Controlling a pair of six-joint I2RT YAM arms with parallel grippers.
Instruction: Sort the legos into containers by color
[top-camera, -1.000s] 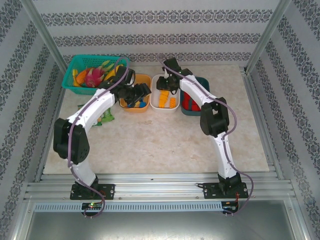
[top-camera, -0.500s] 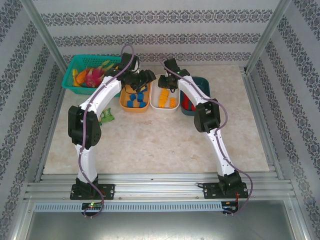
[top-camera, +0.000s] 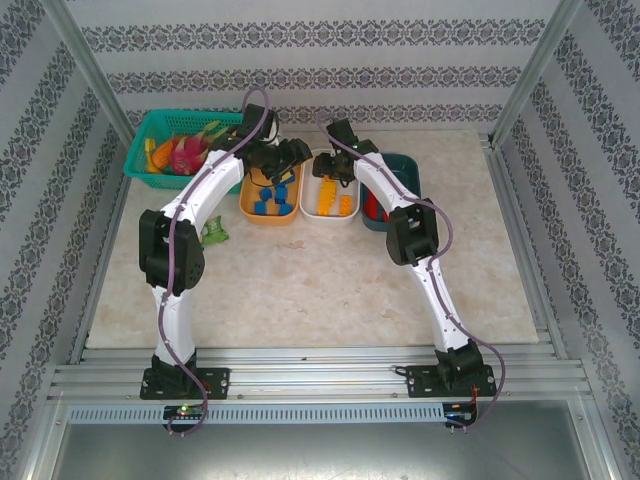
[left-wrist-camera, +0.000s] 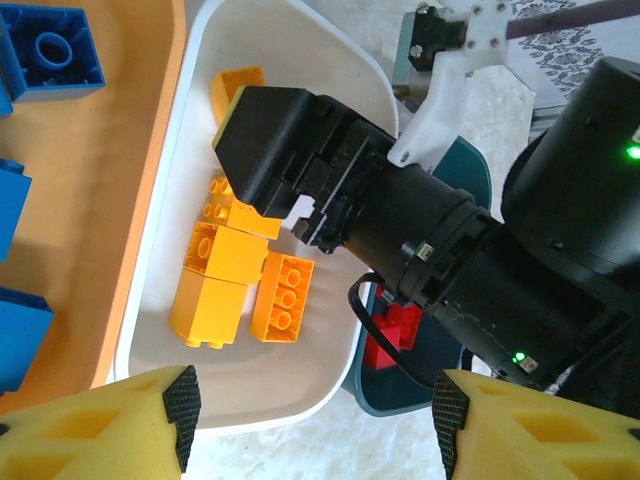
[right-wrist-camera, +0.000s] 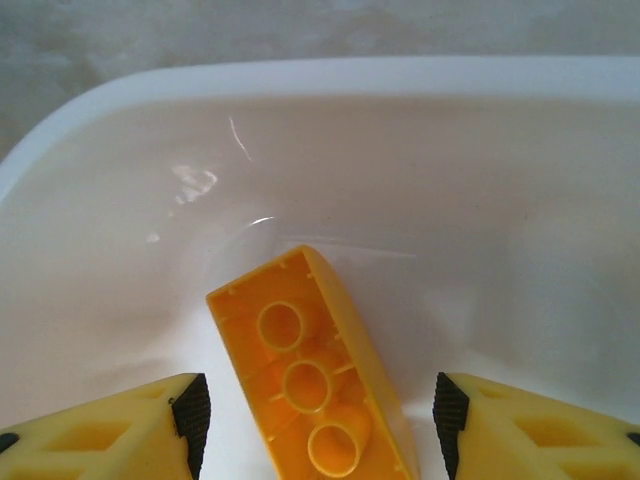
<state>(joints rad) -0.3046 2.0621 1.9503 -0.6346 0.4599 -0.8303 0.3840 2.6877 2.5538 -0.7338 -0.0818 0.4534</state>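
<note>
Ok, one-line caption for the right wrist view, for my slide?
Open right gripper hovering over a yellow-orange lego, underside up, in the white tray.

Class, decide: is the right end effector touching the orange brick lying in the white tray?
Apart. The right wrist view shows bare white tray between the orange brick and each side of the open right end effector.

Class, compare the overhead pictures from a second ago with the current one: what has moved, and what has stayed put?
The left arm rose from its low bend, and the left pincer, open, moved from the middle of the orange tray to its far end. The right pincer barely shifted over the far end of the white tray; its elbow drew slightly inward. Trays, bricks and fruit basket stayed put.
</note>
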